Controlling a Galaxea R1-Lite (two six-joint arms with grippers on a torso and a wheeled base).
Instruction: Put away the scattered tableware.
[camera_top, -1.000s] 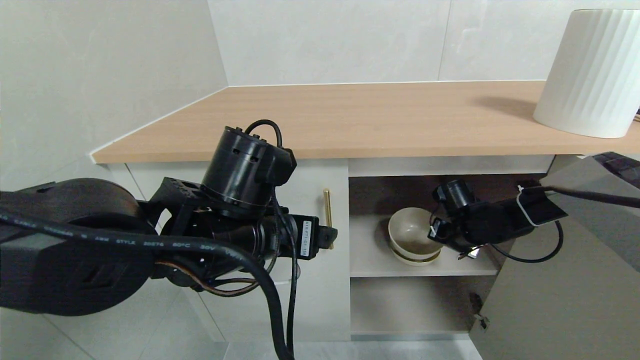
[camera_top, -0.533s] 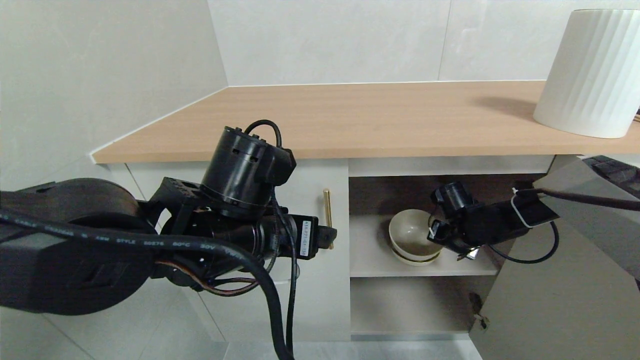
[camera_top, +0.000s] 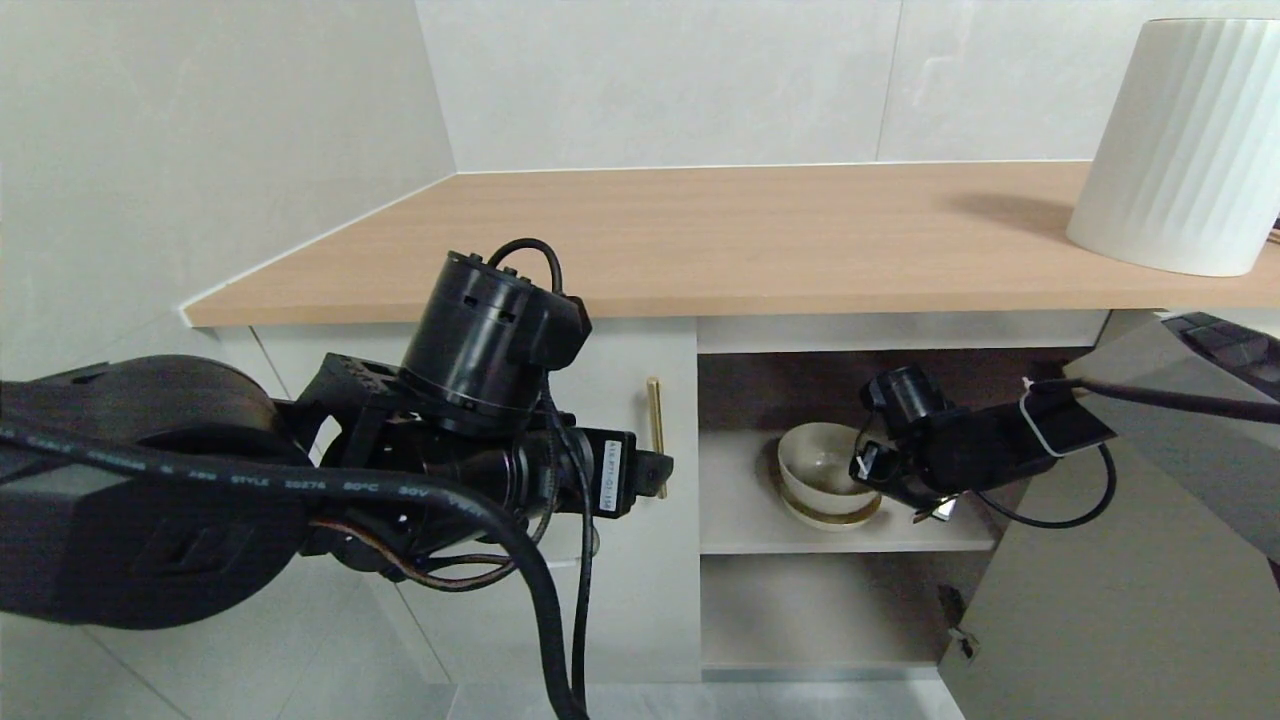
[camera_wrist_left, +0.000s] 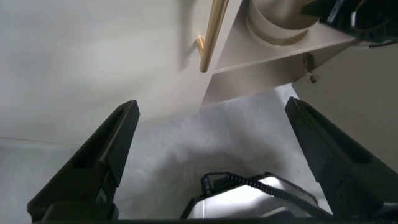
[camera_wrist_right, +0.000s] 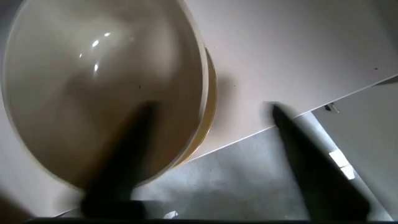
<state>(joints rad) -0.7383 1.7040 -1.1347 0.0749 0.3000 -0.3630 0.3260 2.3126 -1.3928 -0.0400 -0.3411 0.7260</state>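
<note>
The right gripper has its jaws spread wide, one finger over the inside of the bowl and the other beyond its rim, above the bare shelf. The fingers straddle the right side of the bowl's wall and do not pinch it. The beige bowl sits inside the open cabinet on the upper shelf, towards its left end. It is about level, with its mouth turned up. Under it lies a gold-rimmed dish, and the bowl rests in or on that dish.

The left gripper has its jaws released and wide apart, with nothing between them. It hangs in front of the closed cabinet door, just beside the upright brass handle, left of the open compartment.

The right-hand cabinet door stands swung open towards the near right. Above the cabinet runs the wooden surface, and at its far right stands a white ribbed container.
</note>
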